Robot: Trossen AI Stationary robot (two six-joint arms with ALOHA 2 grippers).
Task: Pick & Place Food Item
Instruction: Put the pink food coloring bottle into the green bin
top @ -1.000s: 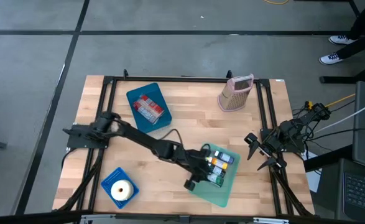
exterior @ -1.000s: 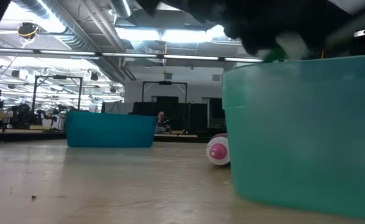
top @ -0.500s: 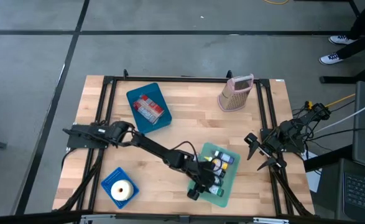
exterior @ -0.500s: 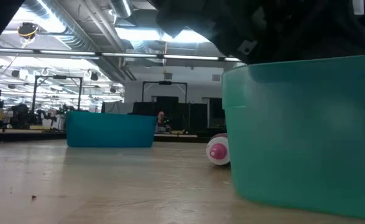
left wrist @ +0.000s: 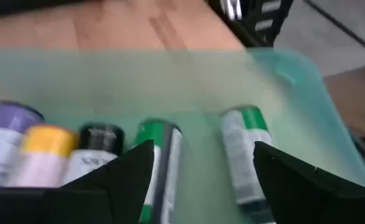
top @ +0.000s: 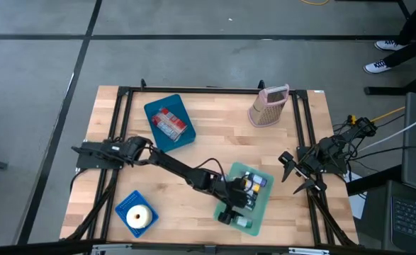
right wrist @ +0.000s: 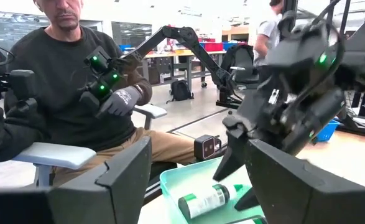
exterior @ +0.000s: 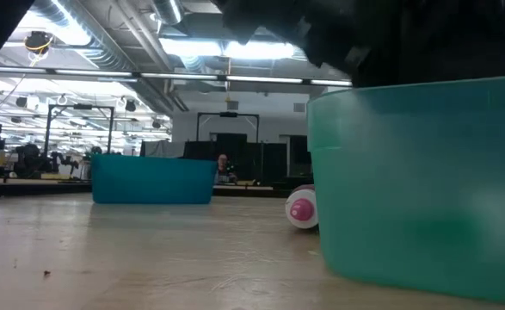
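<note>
A green tray (top: 263,200) near the table's front edge holds a row of small bottles (left wrist: 51,149) with purple, yellow, black and green caps. One green-capped white bottle (left wrist: 241,149) lies apart from the row, on its side on the tray floor. The same bottle (right wrist: 204,200) shows in the right wrist view. My left gripper (left wrist: 204,149) hangs open low over the tray, slanting down, one finger on each side of that bottle. My right gripper (top: 293,173) waits open at the table's right edge.
A blue bin (top: 169,122) with red packs stands at the far left. A small blue tray (top: 137,214) with a white ring sits at the near left, and a pink grater-like thing (top: 268,106) stands at the far right. A seated person (right wrist: 64,93) is beyond the table.
My left gripper has moved toward the table's near right and sunk low over the green tray. It has opened and let go of the green-capped bottle. That bottle showed above the tray's rim in the low view and now lies on the tray floor.
</note>
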